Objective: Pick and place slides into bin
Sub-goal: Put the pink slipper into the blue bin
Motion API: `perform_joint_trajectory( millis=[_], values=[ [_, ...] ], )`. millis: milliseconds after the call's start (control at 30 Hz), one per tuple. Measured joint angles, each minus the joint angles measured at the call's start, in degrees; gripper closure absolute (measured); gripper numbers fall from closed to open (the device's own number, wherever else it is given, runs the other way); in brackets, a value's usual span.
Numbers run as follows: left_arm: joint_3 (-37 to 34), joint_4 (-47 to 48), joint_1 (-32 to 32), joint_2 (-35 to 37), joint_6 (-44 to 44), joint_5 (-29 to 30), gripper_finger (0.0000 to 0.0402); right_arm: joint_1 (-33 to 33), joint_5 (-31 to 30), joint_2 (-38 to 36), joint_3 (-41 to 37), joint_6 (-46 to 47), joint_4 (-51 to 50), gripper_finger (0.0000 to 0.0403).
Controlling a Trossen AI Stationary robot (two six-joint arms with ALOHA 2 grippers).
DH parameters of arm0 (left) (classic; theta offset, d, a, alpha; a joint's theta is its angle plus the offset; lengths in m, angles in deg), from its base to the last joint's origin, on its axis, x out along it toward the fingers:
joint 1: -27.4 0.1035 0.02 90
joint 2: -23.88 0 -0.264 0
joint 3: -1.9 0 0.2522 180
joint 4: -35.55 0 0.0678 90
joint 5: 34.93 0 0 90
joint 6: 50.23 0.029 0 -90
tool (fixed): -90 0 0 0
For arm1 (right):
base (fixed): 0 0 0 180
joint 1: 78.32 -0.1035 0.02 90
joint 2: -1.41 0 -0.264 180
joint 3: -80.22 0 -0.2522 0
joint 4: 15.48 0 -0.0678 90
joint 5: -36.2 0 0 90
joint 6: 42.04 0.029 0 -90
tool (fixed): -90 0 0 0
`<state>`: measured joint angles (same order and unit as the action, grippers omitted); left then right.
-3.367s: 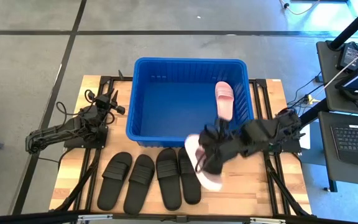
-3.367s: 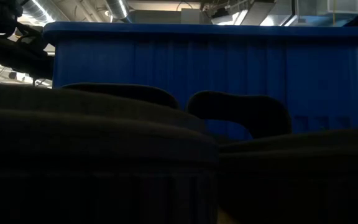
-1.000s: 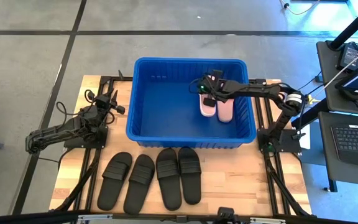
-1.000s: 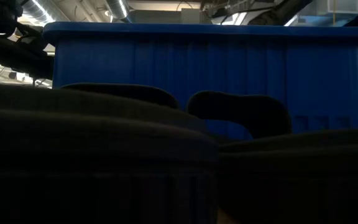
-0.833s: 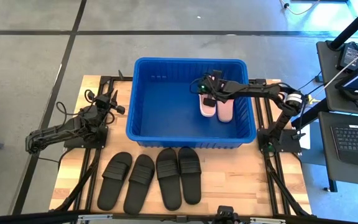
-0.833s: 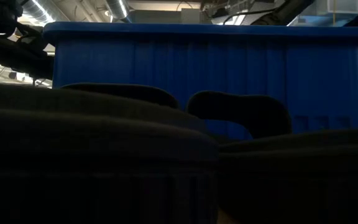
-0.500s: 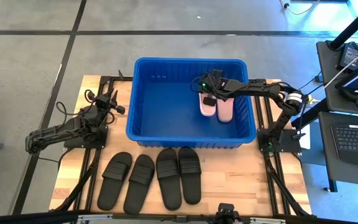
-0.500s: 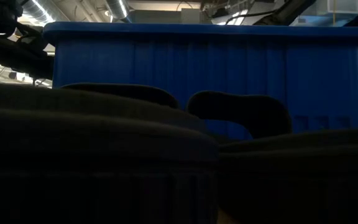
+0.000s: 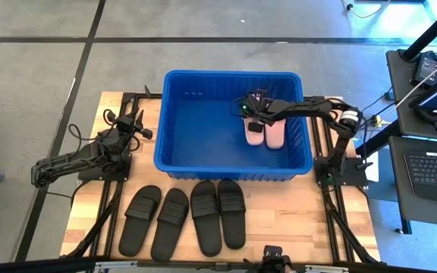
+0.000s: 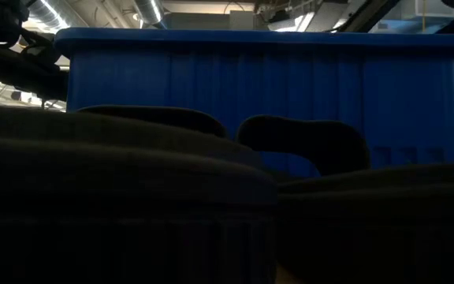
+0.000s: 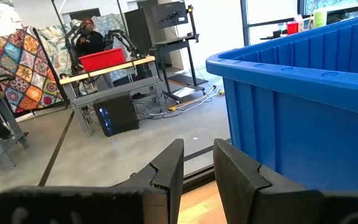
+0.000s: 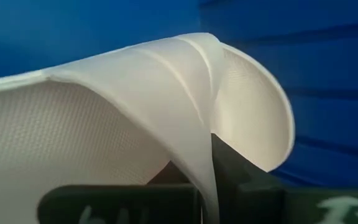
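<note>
Slides first, from above: two pale pink slides [image 9: 263,130] lie side by side on the floor of the bright blue bin [image 9: 174,155], toward its right end, while four matte black slides [image 9: 183,216] sit in a row on the pale wooden table [image 9: 294,220] just in front of the tub, grey concrete all around. Right gripper [image 9: 253,107] reaches in over the bin's far right part, arm stretched level from its base, right on the pink pair. Left gripper [image 9: 136,123] waits folded at the table's left edge, beside the bin. Table-height view: the ribbed blue wall [image 10: 290,87] fills the back, dark rounded straps [image 10: 310,142] humped in front. Left wrist view: fingers [image 11: 166,171] narrowly parted on nothing, bin rim [image 11: 278,68] alongside, a workshop with a desk behind. Right wrist view: a smooth arched pink strap [image 12: 185,93] is pinched edge-on between the dark fingers [image 12: 241,180], blue wall behind.
</note>
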<state>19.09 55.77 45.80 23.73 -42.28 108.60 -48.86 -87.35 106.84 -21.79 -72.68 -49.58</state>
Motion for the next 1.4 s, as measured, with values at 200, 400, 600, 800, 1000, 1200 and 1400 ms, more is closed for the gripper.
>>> perform_joint_trajectory(
  millis=[200,400,600,800,1000,1200,1400],
  values=[
    [0.00,0.00,0.01,0.00,0.00,-0.01,0.0319,0.00,-0.28,1.35,0.02,0.05,-0.15,0.0391],
    [0.00,0.00,-0.01,0.00,0.02,0.00,0.0319,0.03,2.00,1.39,0.09,0.07,-0.75,0.0391],
    [0.00,0.00,0.00,0.01,0.02,0.00,0.0319,0.13,5.02,1.44,0.11,-0.06,-2.48,0.0391],
    [0.00,0.00,-0.01,-0.01,0.02,-0.01,0.0319,0.26,8.27,1.50,0.09,-1.06,-3.50,0.0391],
    [0.00,0.00,0.01,0.00,0.00,-0.01,0.0319,0.69,7.57,1.50,0.09,-1.02,-3.81,0.0390],
    [0.00,0.00,0.01,0.00,-1.39,-0.01,0.0319,0.72,7.78,1.50,0.09,-1.00,-3.94,0.0370],
    [0.00,0.00,-0.01,-0.01,-1.46,-0.01,0.0319,0.72,9.59,1.50,0.07,-0.95,-4.12,0.0315]
  ],
)
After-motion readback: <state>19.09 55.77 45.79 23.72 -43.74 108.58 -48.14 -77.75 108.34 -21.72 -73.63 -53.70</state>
